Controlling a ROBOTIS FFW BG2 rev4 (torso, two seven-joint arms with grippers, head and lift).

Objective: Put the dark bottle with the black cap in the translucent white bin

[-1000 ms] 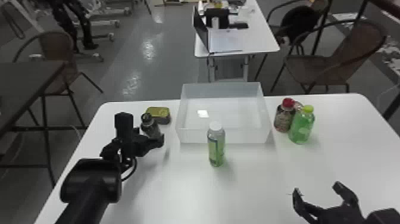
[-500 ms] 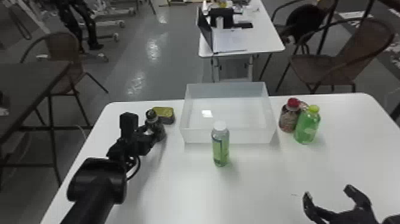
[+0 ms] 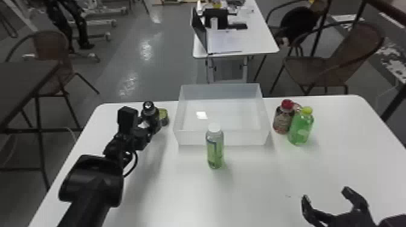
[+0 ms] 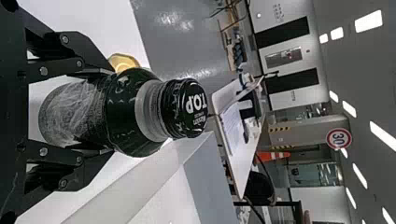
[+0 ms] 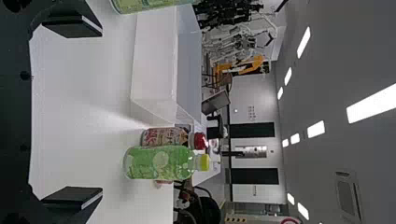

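Observation:
My left gripper (image 3: 149, 128) is shut on the dark bottle (image 3: 155, 117) left of the translucent white bin (image 3: 222, 138), outside its wall. In the left wrist view, the two fingers of the left gripper (image 4: 110, 110) press the sides of the dark bottle (image 4: 128, 112), its black cap (image 4: 187, 108) pointing away from the palm; part of the bin (image 4: 140, 186) shows beside it. At the table's front right, my right gripper (image 3: 325, 194) stays parked and open; in the right wrist view, nothing is between the fingers of the right gripper (image 5: 100, 112).
A clear-green bottle with a white cap (image 3: 215, 148) stands before the bin's front wall. Right of the bin are a red-capped bottle (image 3: 283, 119) and a green, yellow-capped bottle (image 3: 302, 128). A small yellowish tin (image 3: 163, 116) sits between the dark bottle and the bin.
My left gripper has closed on the dark bottle, which stands higher against the bin and tin than before. The head view has shifted slightly; the right arm keeps its place.

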